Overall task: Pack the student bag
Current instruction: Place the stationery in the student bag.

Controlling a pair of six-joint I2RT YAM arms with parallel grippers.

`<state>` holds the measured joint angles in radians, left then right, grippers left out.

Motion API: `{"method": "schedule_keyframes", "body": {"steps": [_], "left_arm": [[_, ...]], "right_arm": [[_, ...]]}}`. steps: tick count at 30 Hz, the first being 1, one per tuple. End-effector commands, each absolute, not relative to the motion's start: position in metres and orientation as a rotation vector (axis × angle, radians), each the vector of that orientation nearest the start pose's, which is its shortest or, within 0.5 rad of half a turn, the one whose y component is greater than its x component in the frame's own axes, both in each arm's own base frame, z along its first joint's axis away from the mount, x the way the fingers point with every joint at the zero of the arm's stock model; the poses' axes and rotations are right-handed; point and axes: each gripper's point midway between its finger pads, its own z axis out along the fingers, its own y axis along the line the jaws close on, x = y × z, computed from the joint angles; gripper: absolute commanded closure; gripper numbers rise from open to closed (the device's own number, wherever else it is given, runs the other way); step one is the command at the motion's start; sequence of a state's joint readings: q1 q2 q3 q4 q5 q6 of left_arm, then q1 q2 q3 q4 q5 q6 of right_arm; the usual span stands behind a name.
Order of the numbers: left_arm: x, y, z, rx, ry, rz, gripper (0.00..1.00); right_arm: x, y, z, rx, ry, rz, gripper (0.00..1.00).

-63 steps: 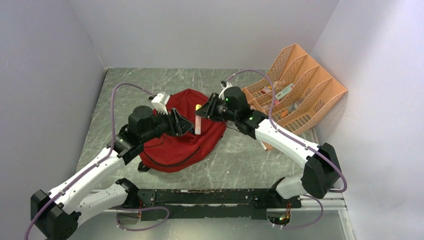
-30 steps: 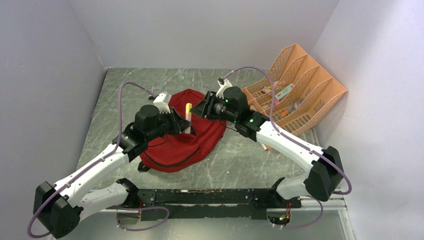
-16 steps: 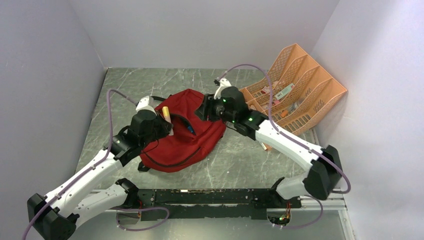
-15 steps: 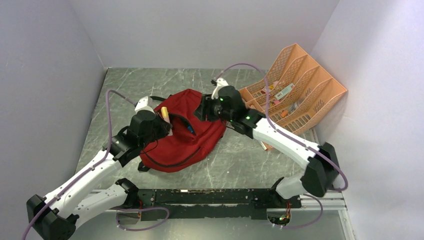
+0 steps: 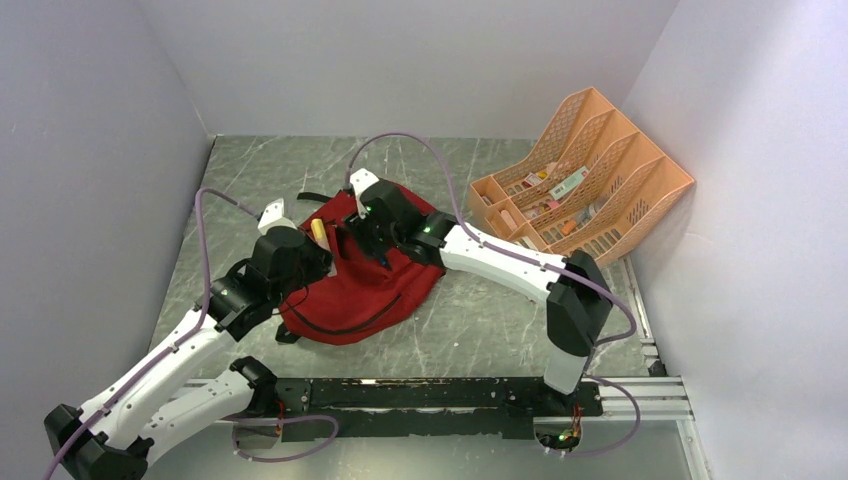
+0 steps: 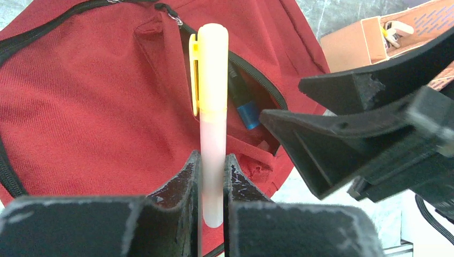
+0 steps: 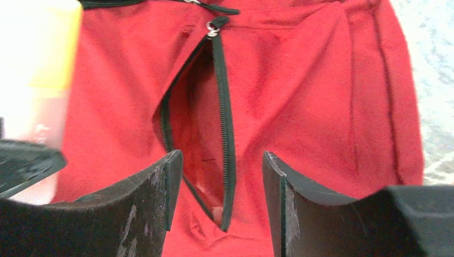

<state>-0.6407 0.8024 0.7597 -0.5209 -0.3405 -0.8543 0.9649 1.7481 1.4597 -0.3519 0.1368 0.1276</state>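
Bag (image 5: 365, 285) lay on the desk (image 5: 480, 320), left of centre, dark red, with black zips and a black strap trailing at its near edge. Its front pocket (image 7: 206, 123) was unzipped, the slit gaping.

The left fingers (image 6: 211, 160) were almost closed, pinching the lower barrel of a pale pen (image 6: 212, 101) with a yellow clip. The pen stood upright between them, above the bag's left half, its capped end towards the pocket mouth. Inside that mouth a dark thing with a blue end (image 6: 247, 113) showed.

The right fingers (image 7: 219, 160) were spread wide and held nothing. They hung over the middle of the bag, with the open zip (image 7: 224, 107) running between them in the right wrist view. Whether their tips touched the cloth could not be told. In the left wrist view they sat just right of the pen, apart from it.

A peach mesh organiser (image 5: 585, 185) stood at the far right of the desk, close beside the bag, with small items in its slots.
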Motion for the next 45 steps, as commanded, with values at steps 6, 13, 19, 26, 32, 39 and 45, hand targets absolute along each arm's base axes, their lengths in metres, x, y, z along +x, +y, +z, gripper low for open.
{"method": "schedule_keyframes", "body": {"steps": [6, 13, 19, 26, 32, 39, 45], "left_arm": [[0.240, -0.142, 0.193, -0.441, 2.101, -0.528, 0.95], [0.238, -0.151, 0.187, -0.434, 2.115, -0.583, 0.95], [0.240, -0.167, 0.182, -0.401, 2.139, -0.648, 0.95], [0.246, -0.202, 0.188, -0.332, 2.161, -0.809, 0.95], [0.251, -0.220, 0.179, -0.314, 2.198, -0.914, 0.95], [0.261, -0.223, 0.171, -0.333, 2.230, -1.030, 0.95], [0.257, -0.225, 0.164, -0.336, 2.254, -1.077, 0.95]], "right_arm": [[0.326, 0.388, 0.165, -0.986, 2.003, 0.143, 0.42], [0.329, 0.393, 0.162, -0.957, 2.008, 0.138, 0.61], [0.331, 0.394, 0.172, -0.897, 1.998, 0.159, 0.78], [0.328, 0.397, 0.185, -0.819, 1.982, 0.241, 1.00], [0.325, 0.401, 0.191, -0.778, 1.985, 0.311, 1.00], [0.321, 0.402, 0.191, -0.757, 1.987, 0.362, 1.00], [0.322, 0.402, 0.191, -0.737, 1.987, 0.370, 1.00]]}}
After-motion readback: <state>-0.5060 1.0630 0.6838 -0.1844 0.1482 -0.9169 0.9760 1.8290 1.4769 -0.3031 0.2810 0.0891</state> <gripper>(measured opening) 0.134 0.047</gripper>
